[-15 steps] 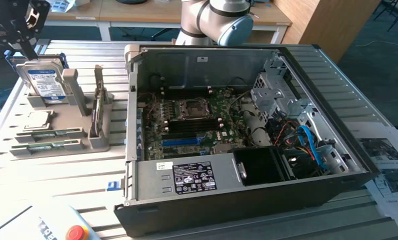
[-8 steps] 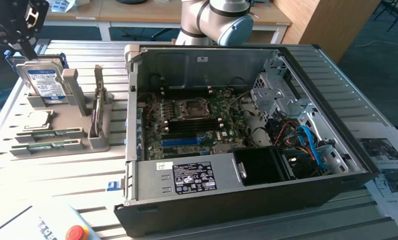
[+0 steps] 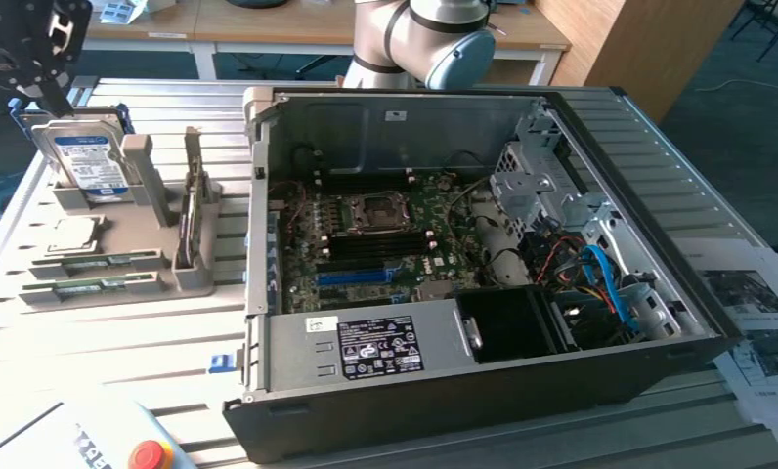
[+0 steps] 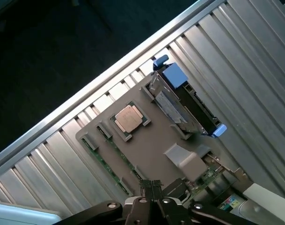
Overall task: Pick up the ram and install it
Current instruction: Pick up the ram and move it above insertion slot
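Exterior view: a grey holder (image 3: 167, 210) sits on the slatted table (image 3: 128, 342), at the exterior view's left of the open computer case (image 3: 494, 391). The ram (image 3: 99, 263) stands on edge in a slot at the holder's near edge, with a twin stick (image 3: 89, 287) just beside it in the next slot. A square processor (image 3: 76, 235) rests in the holder behind those slots, and a hard drive (image 3: 87, 156) stands tilted at the holder's far end. The gripper (image 3: 50, 96) hangs above the holder's middle, touching nothing.

Wrist view: the gripper (image 4: 151, 185) shows its two fingers pressed together, with nothing between them, so the claw is fully closed and empty. It hovers over the holder (image 4: 151, 140), close to the ram (image 4: 105, 161), which stands untouched in its slot along the holder's edge. The processor (image 4: 129, 117) sits mid-holder, and the hard drive (image 4: 179, 101) at the holder's other side.
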`<state>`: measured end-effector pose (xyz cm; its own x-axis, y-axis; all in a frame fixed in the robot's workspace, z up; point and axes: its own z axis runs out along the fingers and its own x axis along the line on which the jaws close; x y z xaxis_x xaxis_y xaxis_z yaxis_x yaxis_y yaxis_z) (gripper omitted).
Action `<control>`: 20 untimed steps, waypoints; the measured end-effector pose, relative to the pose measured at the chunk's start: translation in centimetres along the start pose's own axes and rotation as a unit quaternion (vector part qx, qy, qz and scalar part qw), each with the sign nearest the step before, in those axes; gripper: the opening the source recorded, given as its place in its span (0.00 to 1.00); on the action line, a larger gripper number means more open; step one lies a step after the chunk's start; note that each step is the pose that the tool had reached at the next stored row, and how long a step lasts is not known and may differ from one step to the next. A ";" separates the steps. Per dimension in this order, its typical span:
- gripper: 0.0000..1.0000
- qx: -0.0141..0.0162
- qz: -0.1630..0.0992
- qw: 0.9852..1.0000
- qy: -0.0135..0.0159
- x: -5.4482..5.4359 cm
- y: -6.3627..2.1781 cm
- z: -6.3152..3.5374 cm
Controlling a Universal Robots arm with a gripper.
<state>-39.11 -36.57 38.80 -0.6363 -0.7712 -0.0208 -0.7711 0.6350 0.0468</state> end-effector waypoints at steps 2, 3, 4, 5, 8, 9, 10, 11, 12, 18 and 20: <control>0.10 0.000 -0.011 1.000 0.001 0.0 0.00 0.00; 0.10 -0.001 -0.017 1.000 0.001 0.0 0.00 0.00; 0.10 -0.001 -0.022 1.000 0.001 0.0 0.00 0.00; 0.10 -0.001 -0.028 1.000 0.002 0.0 0.00 0.00; 0.10 -0.002 -0.046 0.999 0.003 0.0 0.00 0.01; 0.10 -0.002 -0.052 0.999 0.003 0.0 0.00 0.00; 0.10 -0.002 -0.058 0.998 0.003 0.0 0.00 0.00; 0.10 -0.002 -0.063 0.998 0.004 0.0 0.00 0.00; 0.10 -0.002 -0.069 0.998 0.004 0.0 0.00 0.00; 0.10 -0.004 -0.107 0.994 0.006 0.0 0.00 0.01; 0.10 -0.004 -0.119 0.993 0.007 0.0 0.00 0.01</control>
<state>-39.11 -36.57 38.79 -0.4352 -0.9001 -0.0187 -0.8996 0.4339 0.0500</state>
